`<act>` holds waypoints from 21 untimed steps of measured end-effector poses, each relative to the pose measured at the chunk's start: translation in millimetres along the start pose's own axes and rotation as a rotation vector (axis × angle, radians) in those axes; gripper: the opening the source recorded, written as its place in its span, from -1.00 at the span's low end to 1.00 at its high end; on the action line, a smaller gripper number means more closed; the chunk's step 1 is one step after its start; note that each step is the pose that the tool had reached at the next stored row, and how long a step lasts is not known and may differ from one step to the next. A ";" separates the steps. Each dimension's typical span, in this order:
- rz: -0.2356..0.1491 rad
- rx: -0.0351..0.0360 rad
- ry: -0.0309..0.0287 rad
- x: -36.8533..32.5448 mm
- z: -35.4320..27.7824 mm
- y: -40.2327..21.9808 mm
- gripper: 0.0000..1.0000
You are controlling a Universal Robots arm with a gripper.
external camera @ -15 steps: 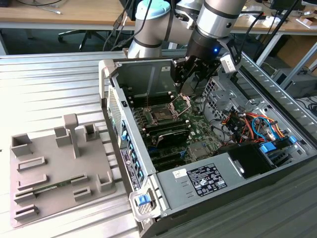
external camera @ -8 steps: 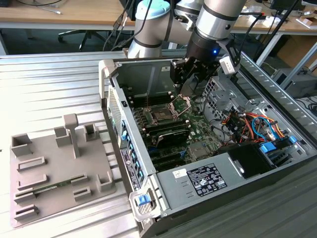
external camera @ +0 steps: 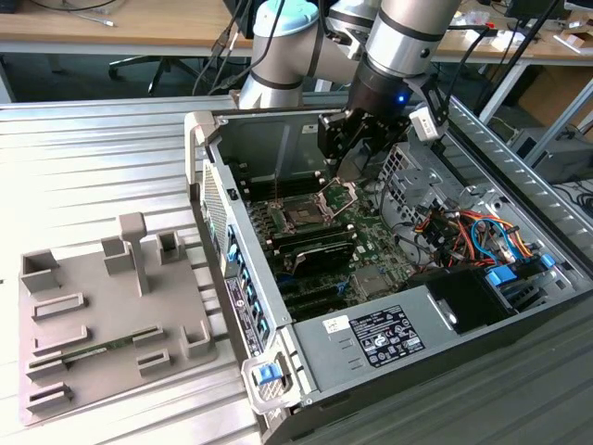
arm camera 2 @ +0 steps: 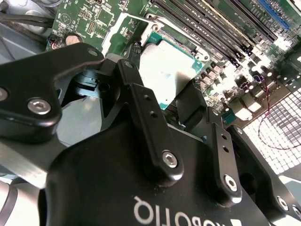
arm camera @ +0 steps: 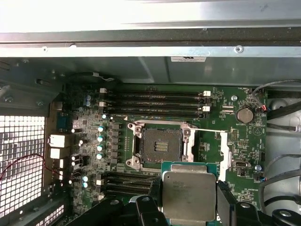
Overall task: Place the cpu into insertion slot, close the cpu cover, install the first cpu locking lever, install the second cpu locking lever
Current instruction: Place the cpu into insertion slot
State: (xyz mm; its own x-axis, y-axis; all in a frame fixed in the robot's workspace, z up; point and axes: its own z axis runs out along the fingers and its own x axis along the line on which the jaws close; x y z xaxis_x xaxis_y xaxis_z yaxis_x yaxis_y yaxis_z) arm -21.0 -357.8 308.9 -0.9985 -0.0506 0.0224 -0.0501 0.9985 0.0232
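— State of the pincer (external camera: 356,158)?
— Clenched on the cpu (arm camera: 189,194), pinching two opposite edges with the fingers (arm camera 2: 146,117). Metal top turned toward the first wrist view.
— Where, against the board?
— Held up in the air over the motherboard (arm camera: 209,143), inside the open computer case (external camera: 278,306). Not yet seated in the insertion slot (arm camera: 160,146). Lies bare and dark, contacts exposed, just beside the gripped cpu in the first wrist view.
— And the cpu cover (external camera: 339,196)?
— Tilted up off the slot, leaning toward the exterior view's right, directly below the pincer.
— Around that?
— Rows of memory slots (arm camera: 155,101) along the far side of the insertion slot. Resting under the case, a ribbed metal table (external camera: 93,158), with a grey fixture tray (external camera: 93,315) toward the exterior view's left.
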 end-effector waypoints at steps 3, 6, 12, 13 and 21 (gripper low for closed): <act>0.000 0.0000 0.0000 0.0 1.2 -0.1 0.10; 0.000 0.0000 -0.0001 -0.1 2.7 -0.1 0.10; 0.000 0.0000 0.0000 -0.1 6.3 -0.2 0.10; 0.000 0.0000 0.0000 -0.2 6.8 -0.2 0.10; 0.000 0.0000 0.0000 -0.3 11.4 -0.3 0.10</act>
State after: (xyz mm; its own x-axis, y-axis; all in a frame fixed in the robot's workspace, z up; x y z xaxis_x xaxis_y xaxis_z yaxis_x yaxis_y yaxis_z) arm -20.9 -357.9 297.4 -0.9985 -0.0506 0.0224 -0.0501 0.9985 0.0231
